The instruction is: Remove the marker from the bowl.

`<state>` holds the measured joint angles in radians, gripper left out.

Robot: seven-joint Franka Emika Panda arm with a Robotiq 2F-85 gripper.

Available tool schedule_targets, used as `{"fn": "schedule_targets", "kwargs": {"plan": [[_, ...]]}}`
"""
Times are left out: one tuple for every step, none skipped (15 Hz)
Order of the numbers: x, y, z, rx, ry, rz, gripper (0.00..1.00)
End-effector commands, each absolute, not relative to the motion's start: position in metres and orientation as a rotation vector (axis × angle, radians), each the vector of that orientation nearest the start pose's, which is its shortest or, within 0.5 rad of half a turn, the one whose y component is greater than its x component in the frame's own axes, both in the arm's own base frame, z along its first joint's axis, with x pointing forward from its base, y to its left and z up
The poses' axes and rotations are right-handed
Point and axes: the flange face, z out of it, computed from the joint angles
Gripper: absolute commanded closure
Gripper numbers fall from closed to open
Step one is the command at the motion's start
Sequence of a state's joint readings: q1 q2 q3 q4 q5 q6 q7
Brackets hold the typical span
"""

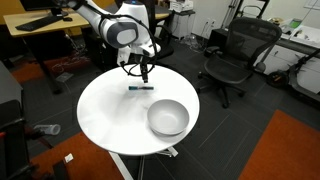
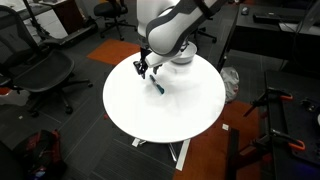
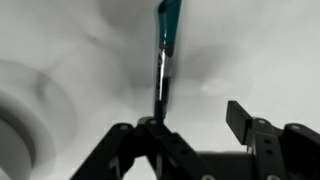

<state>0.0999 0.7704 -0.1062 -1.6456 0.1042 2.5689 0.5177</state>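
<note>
I see the marker (image 1: 140, 89) lying on the table (image 1: 105, 115) near frame centre, outside the bowl (image 1: 168, 117), which stands apart to its lower right. My gripper (image 1: 144, 72) hangs just above the marker.

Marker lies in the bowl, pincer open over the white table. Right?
Not quite. The marker lies on the white table, outside the bowl, as an exterior view shows. The rest holds: the pincer is open over the table, the marker below it.
</note>
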Motion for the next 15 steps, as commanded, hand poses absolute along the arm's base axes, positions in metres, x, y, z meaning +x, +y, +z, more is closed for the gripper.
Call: {"fn": "schedule_targets", "kwargs": {"plan": [[0.700, 0.003, 0.205, -2.963, 0.913, -0.231, 0.03], [0.699, 0.001, 0.210, -2.971, 0.921, -0.232, 0.00], [0.696, 0.000, 0.218, -2.975, 0.923, -0.233, 0.00], [0.694, -0.002, 0.225, -2.983, 0.932, -0.232, 0.00], [0.692, -0.004, 0.235, -2.986, 0.931, -0.230, 0.00], [0.690, -0.005, 0.244, -2.987, 0.929, -0.231, 0.00], [0.688, -0.006, 0.254, -2.987, 0.929, -0.236, 0.00], [0.687, -0.006, 0.263, -2.982, 0.925, -0.236, 0.00], [0.685, -0.007, 0.273, -2.979, 0.927, -0.242, 0.00], [0.683, -0.007, 0.282, -2.974, 0.925, -0.243, 0.00], [0.681, -0.007, 0.289, -2.971, 0.924, -0.246, 0.00], [0.679, -0.006, 0.296, -2.969, 0.925, -0.249, 0.00], [0.677, -0.006, 0.301, -2.965, 0.923, -0.252, 0.00], [0.675, -0.006, 0.305, -2.963, 0.921, -0.255, 0.00], [0.673, -0.005, 0.308, -2.961, 0.920, -0.260, 0.00]]}}
